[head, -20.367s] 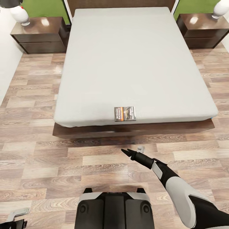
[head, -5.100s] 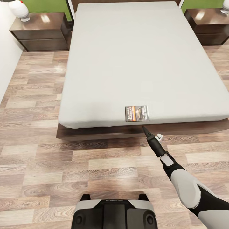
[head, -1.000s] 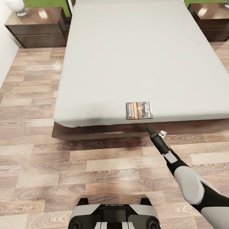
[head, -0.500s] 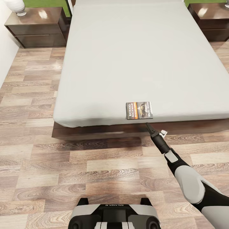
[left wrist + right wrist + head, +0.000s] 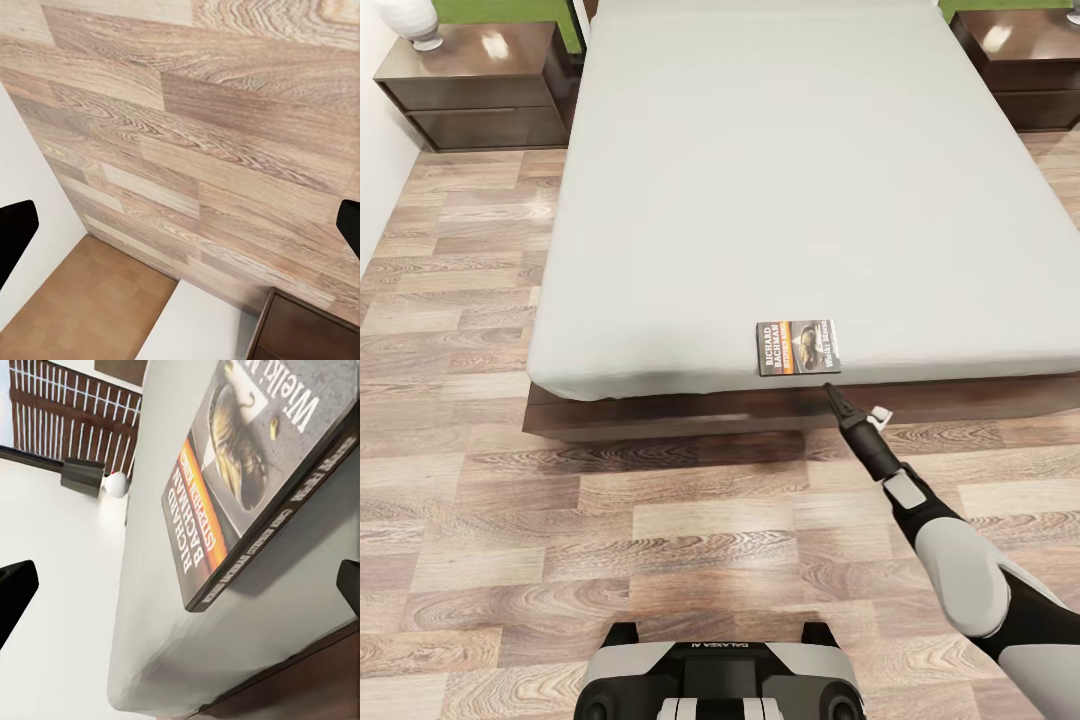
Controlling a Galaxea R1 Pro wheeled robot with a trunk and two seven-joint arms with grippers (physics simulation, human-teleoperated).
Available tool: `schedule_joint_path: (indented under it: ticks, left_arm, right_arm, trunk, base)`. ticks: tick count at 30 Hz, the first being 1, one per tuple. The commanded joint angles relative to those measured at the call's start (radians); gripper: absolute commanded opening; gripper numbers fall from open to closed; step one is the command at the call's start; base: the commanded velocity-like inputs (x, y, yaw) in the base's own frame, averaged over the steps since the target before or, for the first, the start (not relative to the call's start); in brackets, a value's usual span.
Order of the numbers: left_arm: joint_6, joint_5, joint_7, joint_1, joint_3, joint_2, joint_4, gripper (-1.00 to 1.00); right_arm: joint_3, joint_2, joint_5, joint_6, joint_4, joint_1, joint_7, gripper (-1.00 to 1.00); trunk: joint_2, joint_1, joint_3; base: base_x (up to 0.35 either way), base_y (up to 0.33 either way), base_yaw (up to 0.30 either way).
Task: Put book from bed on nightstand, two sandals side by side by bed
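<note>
Wood-plank floor (image 5: pixel 490 500), boards in mixed grey-brown tones, running crosswise in the head view. White wall (image 5: pixel 375 190) along the room's left side. Green wall panel (image 5: pixel 505 10) at the far end, behind the furniture. White lamp base (image 5: pixel 410 20) stands on the far-left cabinet top, which shows a bright glossy reflection. In the left wrist view: the same plank floor (image 5: pixel 225 135), a white wall edge (image 5: pixel 30 210), a tan surface (image 5: pixel 90 307).
</note>
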Motion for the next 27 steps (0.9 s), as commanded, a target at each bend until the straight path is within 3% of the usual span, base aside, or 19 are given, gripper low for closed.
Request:
schedule_joint_path:
  ticks: [1,20,27]
  left_arm:
    - [0.004,-0.004,0.001,0.0,0.003,0.0,-0.001,1.0]
    - [0.003,-0.004,0.002,0.0,0.003,0.0,-0.001,1.0]
    - [0.003,-0.004,0.002,0.0,0.003,0.0,-0.001,1.0]
  right_arm:
    - [0.003,-0.002,-0.009,0.008,0.001,0.0,0.003,1.0]
    - [0.003,-0.01,-0.007,0.007,0.006,-0.001,0.003,1.0]
    - [0.003,-0.01,-0.006,0.006,0.005,-0.001,0.003,1.0]
  trunk:
    - [0.0,0.0,0.0]
    - [0.0,0.0,0.0]
    - [-0.049,0.027,-0.022]
  base:
    - [0.0,0.0,0.0]
    - [0.0,0.0,0.0]
    - [0.0,0.0,0.0]
